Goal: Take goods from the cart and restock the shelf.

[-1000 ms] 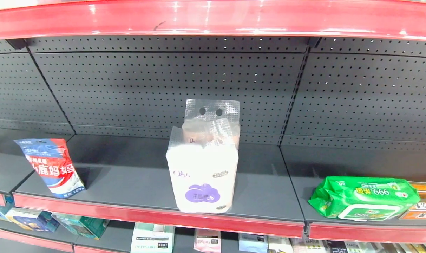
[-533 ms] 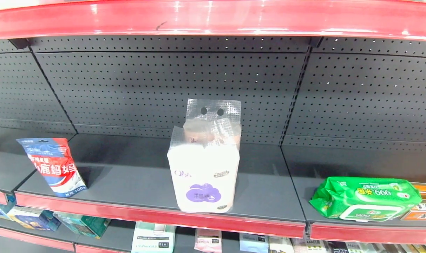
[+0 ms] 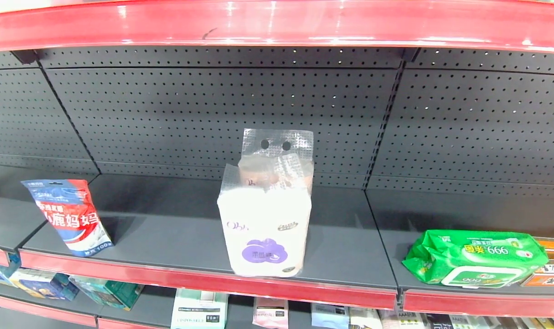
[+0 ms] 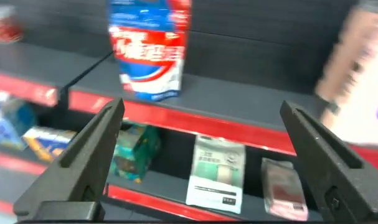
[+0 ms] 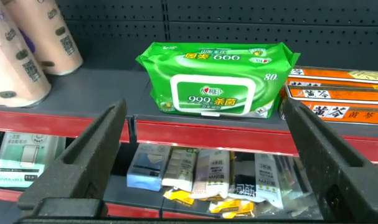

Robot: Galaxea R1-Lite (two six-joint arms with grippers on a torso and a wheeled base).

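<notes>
From the head view, the toilet-roll pack (image 3: 264, 228) is on the shelf (image 3: 167, 228), in the middle bay and close to the red front rail, with bare deck on both sides. It stands upright with its long axis vertical, the clear handle flap with two holes on a second pack showing right behind it, and the purple printed face turned out toward the aisle. Well to its left a blue and red pouch (image 3: 66, 217) stands leaning a little. Well to its right a green wet-wipes pack (image 3: 475, 258) lies flat with its long axis along the shelf front, just beside some orange boxes (image 3: 551, 256) at the far right. I'd say this pack is placed, but with so much grey deck bare, more trips to the cart look due. In the left wrist view the left gripper (image 4: 202, 111) is spread wide with nothing between its fingers. It sits low and near, in front of the rail, with the pouch (image 4: 150, 50) beyond it and a blurred edge of the rolls to the right. In the right wrist view the right gripper (image 5: 204, 107) is likewise wide open and empty, facing the wipes pack (image 5: 217, 78), whose lid label faces forward.
</notes>
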